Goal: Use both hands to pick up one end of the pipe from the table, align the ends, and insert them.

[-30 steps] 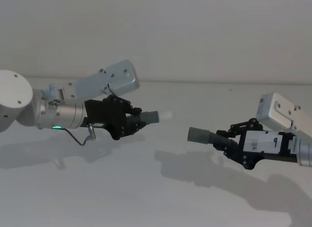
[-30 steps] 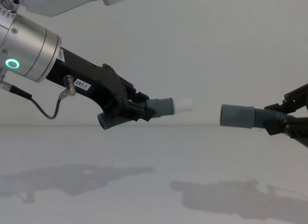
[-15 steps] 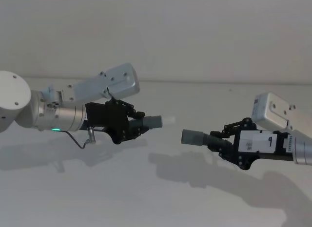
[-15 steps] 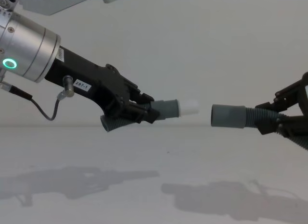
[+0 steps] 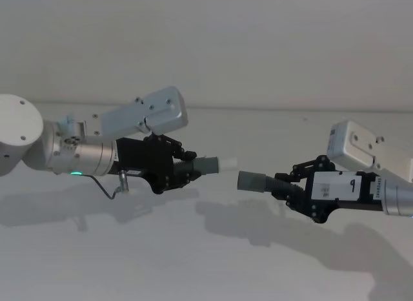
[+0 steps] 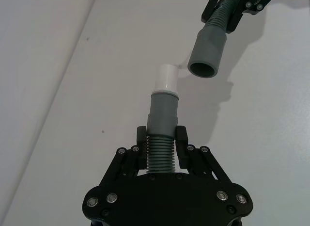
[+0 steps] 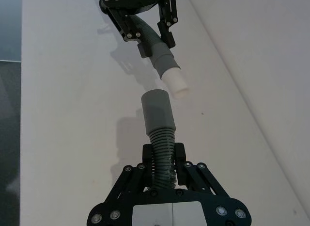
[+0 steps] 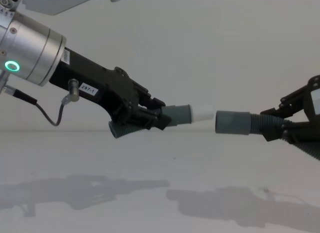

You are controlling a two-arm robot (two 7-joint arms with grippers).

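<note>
Both pipe pieces hang above the white table (image 5: 193, 262). My left gripper (image 5: 175, 170) is shut on the ribbed body of one piece (image 8: 177, 114), whose white tip (image 8: 203, 113) points toward the right arm. My right gripper (image 5: 293, 188) is shut on the ribbed body of the other piece, and its plain grey socket (image 8: 232, 122) faces the tip. In the chest view only a narrow gap separates the two ends. In the left wrist view the socket (image 6: 207, 51) sits slightly to one side of the tip (image 6: 167, 79). The right wrist view shows tip (image 7: 175, 84) and socket (image 7: 157, 112) apart.
A pale wall rises behind the table's far edge (image 5: 258, 109). The arms' shadows (image 8: 240, 208) fall on the table beneath them. A grey cable (image 8: 45, 113) loops under the left arm, below its green ring (image 8: 12, 66).
Both arms have moved toward each other over the last second. The gap between the white tip and the socket has shrunk from wide to narrow.
</note>
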